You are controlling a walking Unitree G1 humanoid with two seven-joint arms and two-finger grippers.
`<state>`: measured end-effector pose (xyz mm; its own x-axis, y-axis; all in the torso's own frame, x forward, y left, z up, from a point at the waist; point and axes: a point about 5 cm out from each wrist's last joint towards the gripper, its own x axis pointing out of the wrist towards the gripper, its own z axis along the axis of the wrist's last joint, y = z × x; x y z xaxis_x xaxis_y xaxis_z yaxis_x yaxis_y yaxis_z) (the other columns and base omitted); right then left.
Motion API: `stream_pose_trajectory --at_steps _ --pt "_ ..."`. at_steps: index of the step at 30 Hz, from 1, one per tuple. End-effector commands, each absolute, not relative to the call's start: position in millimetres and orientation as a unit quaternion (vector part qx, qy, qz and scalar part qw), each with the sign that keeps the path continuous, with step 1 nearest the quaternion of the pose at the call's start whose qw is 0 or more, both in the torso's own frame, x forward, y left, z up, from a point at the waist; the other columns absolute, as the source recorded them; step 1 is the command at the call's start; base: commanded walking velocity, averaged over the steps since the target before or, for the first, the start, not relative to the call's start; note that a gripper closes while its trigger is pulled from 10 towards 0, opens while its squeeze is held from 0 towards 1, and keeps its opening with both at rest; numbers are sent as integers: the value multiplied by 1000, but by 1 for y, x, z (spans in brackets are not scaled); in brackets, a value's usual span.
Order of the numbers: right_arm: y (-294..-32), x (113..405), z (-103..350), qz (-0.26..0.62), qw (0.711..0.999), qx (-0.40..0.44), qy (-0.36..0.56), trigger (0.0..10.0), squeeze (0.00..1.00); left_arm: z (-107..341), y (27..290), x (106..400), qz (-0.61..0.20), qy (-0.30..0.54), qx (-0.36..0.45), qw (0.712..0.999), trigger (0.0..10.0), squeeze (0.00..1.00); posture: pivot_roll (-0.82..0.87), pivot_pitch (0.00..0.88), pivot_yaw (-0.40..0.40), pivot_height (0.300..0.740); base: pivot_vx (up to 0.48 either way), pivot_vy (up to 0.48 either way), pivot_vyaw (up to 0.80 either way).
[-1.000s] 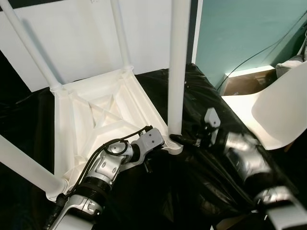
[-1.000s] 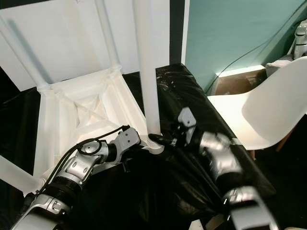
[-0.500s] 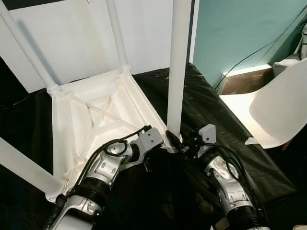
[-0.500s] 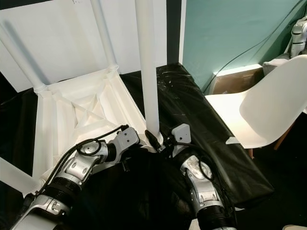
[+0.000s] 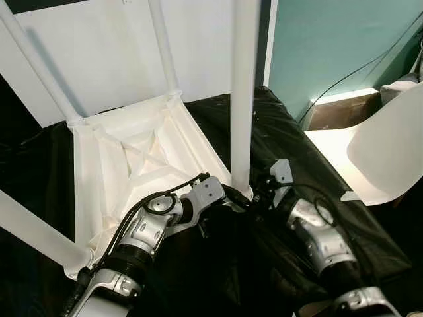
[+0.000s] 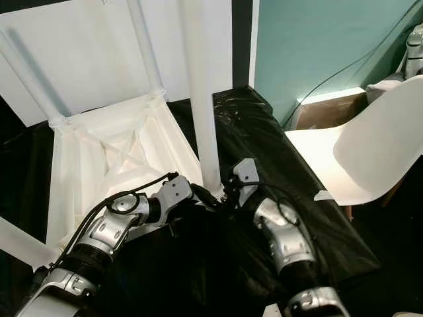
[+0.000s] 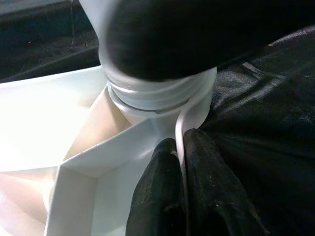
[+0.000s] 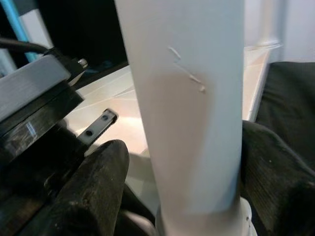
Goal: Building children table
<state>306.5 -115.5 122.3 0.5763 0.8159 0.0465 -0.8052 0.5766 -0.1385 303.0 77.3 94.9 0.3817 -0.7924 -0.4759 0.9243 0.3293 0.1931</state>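
Four white legs rise from the upturned children's table, which lies with its ribbed underside facing up on a black sheet spread over a raised work table. At the near right corner stands the leg both arms are working at, upright in its corner socket at the edge of the frame. From where I stand, the left gripper comes in low from the near side, and its two black fingers are pressed narrowly together on the thin white rim of the table right below that socket, one finger inside the frame and one outside against the sheet. The right gripper reaches in from the other side and has the base of the same leg between its fingers, one pad on each flank of the white tube, just above the socket collar. Off to the robot's right a white shell chair stands by the teal wall, and a white board leans behind the table.
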Motion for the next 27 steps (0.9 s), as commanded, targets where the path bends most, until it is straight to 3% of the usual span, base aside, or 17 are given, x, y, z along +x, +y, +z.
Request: stream_pose_trajectory --at_steps 1,11,12,13,14,23,24,25,27 --pt "-115 308 120 510 857 -65 -40 10000 0 50 82 280 -540 234 182 788 10000 0 7 0 20 740 0 0 0" --pt "-122 331 128 557 822 -123 -2 9922 0 50 84 280 -535 234 180 791 10000 0 32 0 8 740 0 0 0" --pt "-122 333 130 562 818 -124 -3 745 0 50 84 279 -534 234 180 792 10000 0 38 0 5 740 0 0 0" --pt "-122 333 130 562 818 -124 -3 745 0 50 84 279 -534 234 180 792 10000 0 38 0 5 740 0 0 0" --pt "-122 334 132 568 814 -124 -4 0 0 49 85 279 -533 235 179 793 10000 0 40 0 4 740 0 0 0" --pt "-125 329 124 575 811 -105 14 0 0 49 85 278 -531 235 177 795 10000 0 33 0 3 740 0 0 0" --pt "-119 324 116 536 839 -95 11 0 0 49 84 278 -532 235 176 794 10000 0 29 0 0 740 0 0 0" --pt "-119 324 116 536 839 -95 11 0 0 49 84 278 -532 235 176 794 10000 0 29 0 0 740 0 0 0" --pt "-108 317 114 398 914 -59 -50 0 0 49 83 277 -533 235 176 793 10000 0 29 0 2 740 0 0 0"
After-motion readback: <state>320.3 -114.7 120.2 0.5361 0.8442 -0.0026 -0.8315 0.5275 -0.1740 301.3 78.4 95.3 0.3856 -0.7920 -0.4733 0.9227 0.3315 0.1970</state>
